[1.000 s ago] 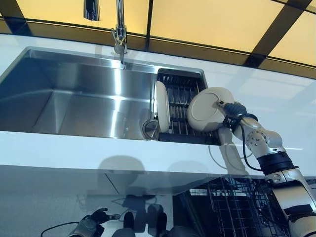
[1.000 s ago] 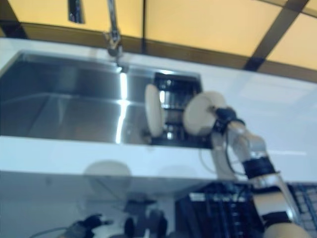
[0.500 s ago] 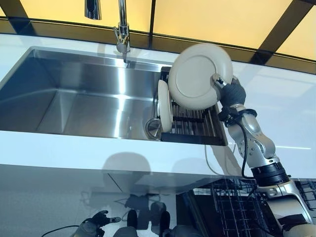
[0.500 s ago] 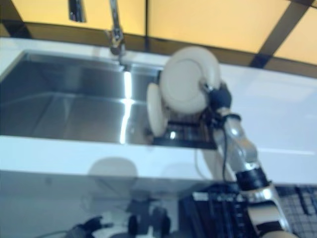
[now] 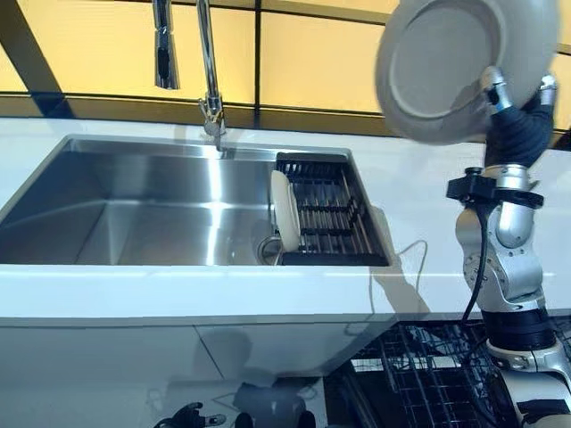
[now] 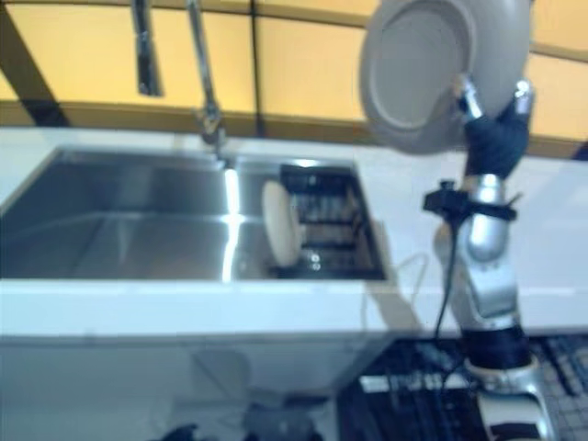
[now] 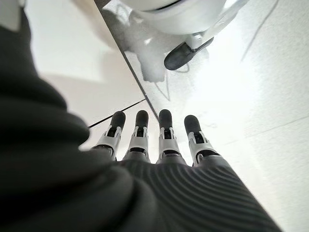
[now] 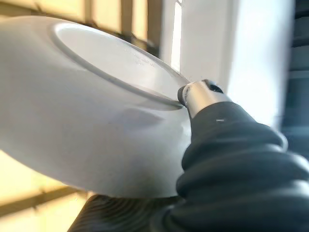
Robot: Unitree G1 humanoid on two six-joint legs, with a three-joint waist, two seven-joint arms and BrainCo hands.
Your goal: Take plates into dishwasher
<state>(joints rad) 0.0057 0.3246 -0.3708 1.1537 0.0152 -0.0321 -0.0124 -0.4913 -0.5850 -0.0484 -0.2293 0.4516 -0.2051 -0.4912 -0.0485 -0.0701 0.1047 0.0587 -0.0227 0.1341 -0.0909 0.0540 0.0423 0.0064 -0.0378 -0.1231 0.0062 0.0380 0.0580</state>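
Plates are the business here: one plate [image 5: 464, 67] is raised high over the white bench [image 5: 178, 290], well above the sink [image 5: 134, 205], pinched at its lower rim by the right hand [image 5: 517, 116], whose fingers and thumb close on the edge so the dish stands nearly on edge, facing the camera. A second plate [image 5: 285, 210] stands upright at the left end of the dark drying rack [image 5: 326, 214] set in the sink's right side, below and to the right of the tap [image 5: 211, 71]. The left hand [image 7: 154, 140] hangs low beside the bench front with its fingers straight and nothing in them. I judge the step in hand to be the carry: the first plate is clear of the rack but not yet stowed. The dishwasher's wire basket [image 5: 419, 374] shows below the bench edge, beneath the right arm, so the next move likely calls for swinging the plate outward past the bench lip and lowering it, edge down, between the basket's tines, with the pinch kept firm because the hold is only on the rim.
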